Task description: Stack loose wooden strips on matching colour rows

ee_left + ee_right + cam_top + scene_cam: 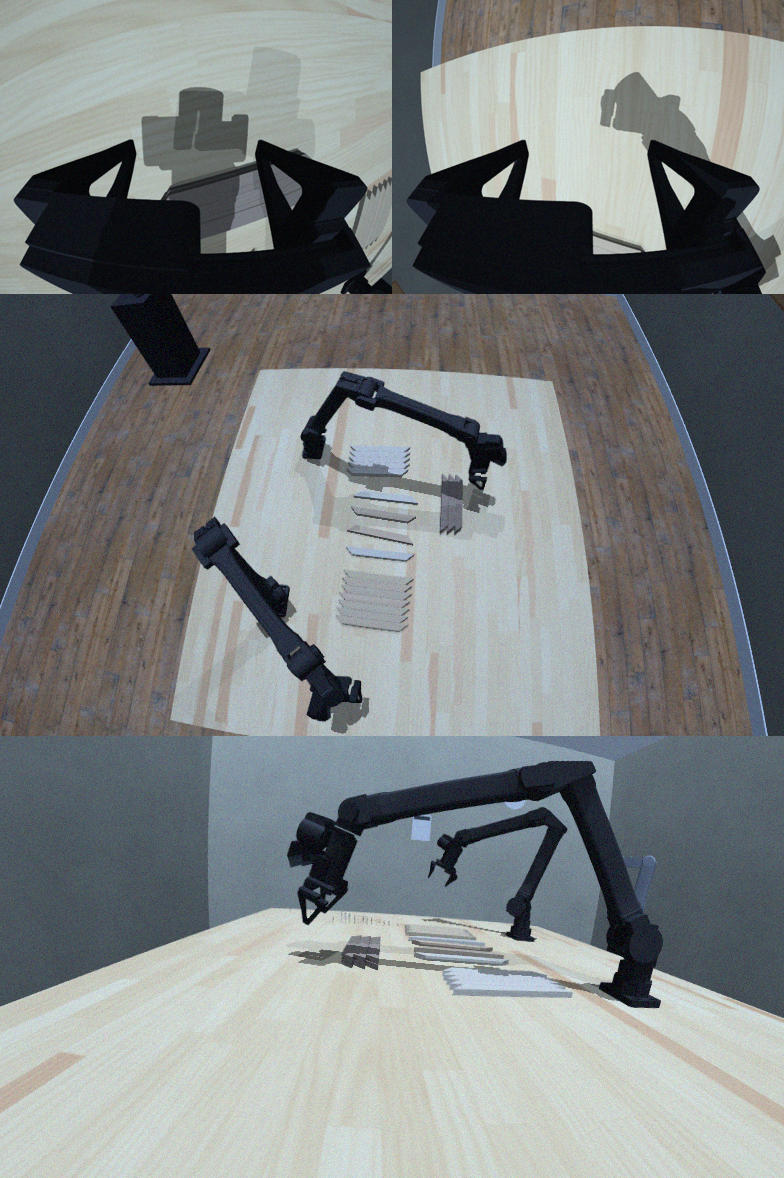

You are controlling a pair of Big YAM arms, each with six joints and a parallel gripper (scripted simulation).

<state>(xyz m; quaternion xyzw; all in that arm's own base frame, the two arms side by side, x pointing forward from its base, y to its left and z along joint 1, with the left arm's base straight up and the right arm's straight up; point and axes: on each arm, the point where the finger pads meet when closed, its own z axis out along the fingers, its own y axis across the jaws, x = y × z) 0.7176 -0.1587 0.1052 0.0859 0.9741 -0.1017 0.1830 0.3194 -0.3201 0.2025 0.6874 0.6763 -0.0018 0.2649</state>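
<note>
We find the placing work not begun, as far as the views show: four loose strips lie apart on the tabletop point(527, 623) point(274, 1065) point(79, 110) point(581, 110), between the two rows. By the top view's edges, the pale blue-grey row point(378, 460) point(505, 983) lies towards the upper edge and the beige-brown row point(374, 601) point(439, 932) point(376, 205) point(610, 247) nearer the lower edge.

From upper to lower, the loose pieces are the first pale strip point(385, 498) point(466, 958), the first brown strip point(384, 515) point(458, 952), the second brown strip point(379, 535) point(455, 946) and the second pale strip point(380, 554) point(447, 940). The second brown strip is visibly askew.

The left gripper point(478, 480) point(314, 917) point(195, 146) is raised near the mauve-brown strip group point(451, 505) point(361, 951) point(221, 202), fingers fully spread, holding nothing. The right gripper point(356, 690) point(439, 880) point(588, 146) is likewise wide and unloaded, towards the lower edge.

We judge all four placements outstanding: two pale, two brown, each to be aligned and laid flat.
</note>
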